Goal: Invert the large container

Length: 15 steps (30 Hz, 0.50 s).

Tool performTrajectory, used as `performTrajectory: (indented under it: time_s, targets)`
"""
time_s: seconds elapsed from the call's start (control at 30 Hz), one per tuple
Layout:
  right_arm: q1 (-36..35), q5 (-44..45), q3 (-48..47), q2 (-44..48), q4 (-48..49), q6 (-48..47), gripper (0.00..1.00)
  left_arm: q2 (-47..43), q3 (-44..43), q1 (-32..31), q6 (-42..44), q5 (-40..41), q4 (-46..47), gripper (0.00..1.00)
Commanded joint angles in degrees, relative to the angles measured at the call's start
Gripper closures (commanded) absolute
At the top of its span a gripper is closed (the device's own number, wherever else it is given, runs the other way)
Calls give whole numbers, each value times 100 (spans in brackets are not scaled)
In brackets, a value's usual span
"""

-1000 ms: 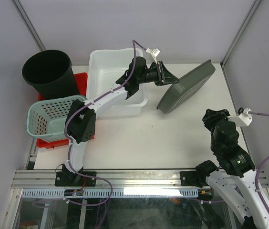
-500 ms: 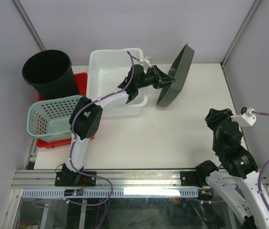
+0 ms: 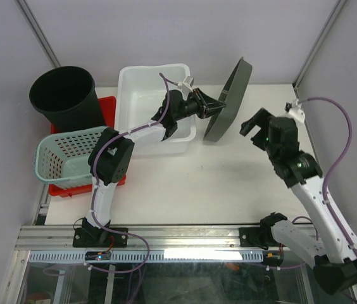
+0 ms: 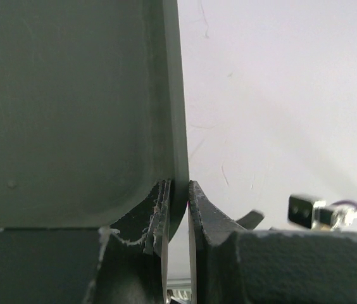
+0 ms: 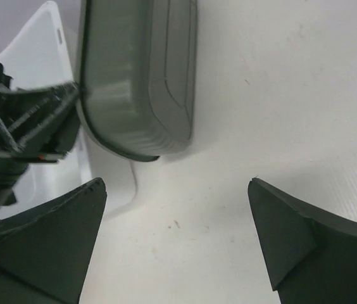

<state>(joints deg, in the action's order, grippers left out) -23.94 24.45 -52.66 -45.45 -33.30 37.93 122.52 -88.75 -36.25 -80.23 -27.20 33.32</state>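
Note:
The large container [image 3: 231,101] is a shallow grey-green tub. It stands almost on edge just right of the white tub, its low corner at or near the tabletop. My left gripper [image 3: 215,109] is shut on its rim; in the left wrist view the rim [image 4: 177,126] is pinched between the fingers [image 4: 178,190], with the hollow inside [image 4: 71,107] to the left. My right gripper [image 3: 252,123] hangs open to the container's right, apart from it. In the right wrist view the container's ribbed underside [image 5: 137,82] lies beyond the wide-spread gripper [image 5: 177,183], which holds nothing.
A white tub [image 3: 147,95] sits behind the left arm. At the far left are a black bucket [image 3: 64,95], a teal basket [image 3: 64,155] and a red tray [image 3: 106,104]. Cage walls close in the back and right sides.
The left gripper has tipped the container from a slant to nearly upright. The right arm has swung in from the near right toward the container, and its jaws have opened wide.

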Motion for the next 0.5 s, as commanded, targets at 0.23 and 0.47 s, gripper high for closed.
performTrajectory:
  time_s: [0.23,0.47]
  targets:
    - [1175,-1206,-4153,-3112,-916,-215,1,-64,464,172,-188,-141,-467,100]
    - [812,-323,-6441,-4974,-2101,-474,1,34,467,190,-265,-304,-370,100]
